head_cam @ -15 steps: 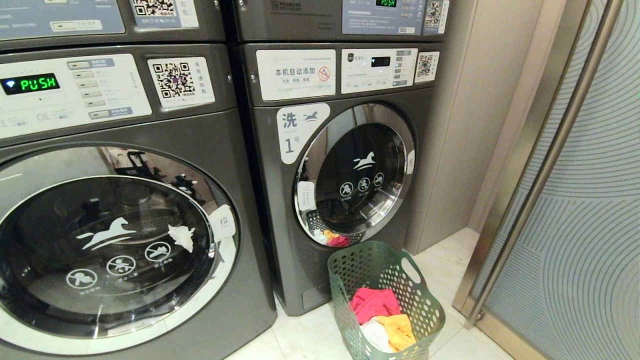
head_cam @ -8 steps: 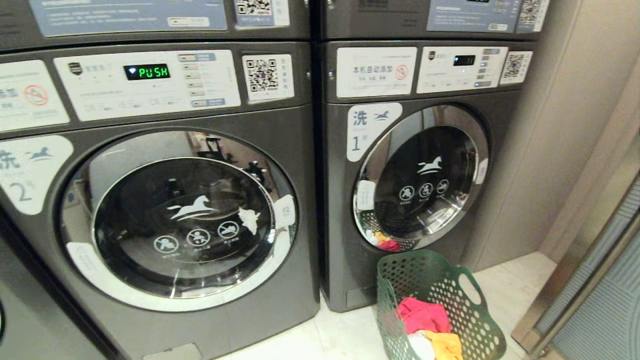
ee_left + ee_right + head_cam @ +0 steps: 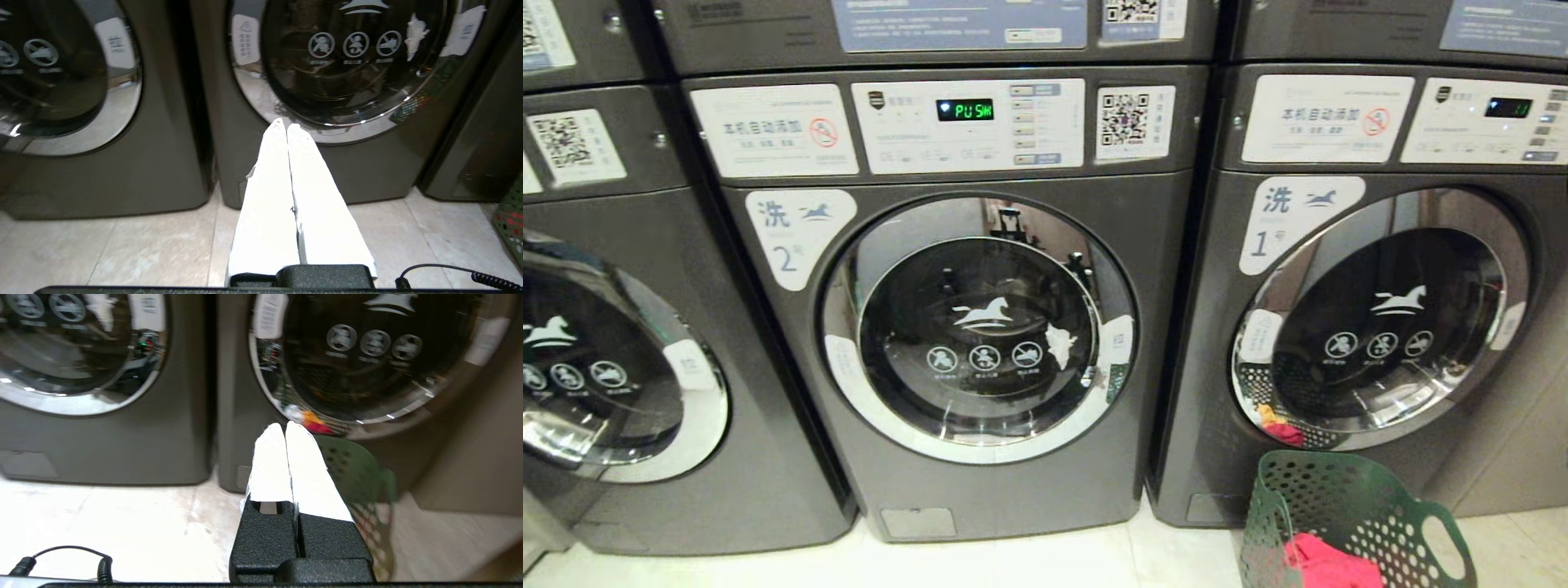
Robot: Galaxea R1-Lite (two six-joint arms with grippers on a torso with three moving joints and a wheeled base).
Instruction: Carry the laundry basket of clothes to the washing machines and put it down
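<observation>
The dark green plastic laundry basket (image 3: 1347,523) with round holes stands on the pale tiled floor (image 3: 1013,563), near right, before the rightmost of the dark grey front-loading washing machines (image 3: 980,327), pink-red cloth (image 3: 1327,563) inside, while the left tool (image 3: 286,127) and right tool (image 3: 284,426) hang empty, fingers pressed together.

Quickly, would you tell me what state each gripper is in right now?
Left gripper: closed, holding nothing.
Right gripper: closed, holding nothing.
</observation>
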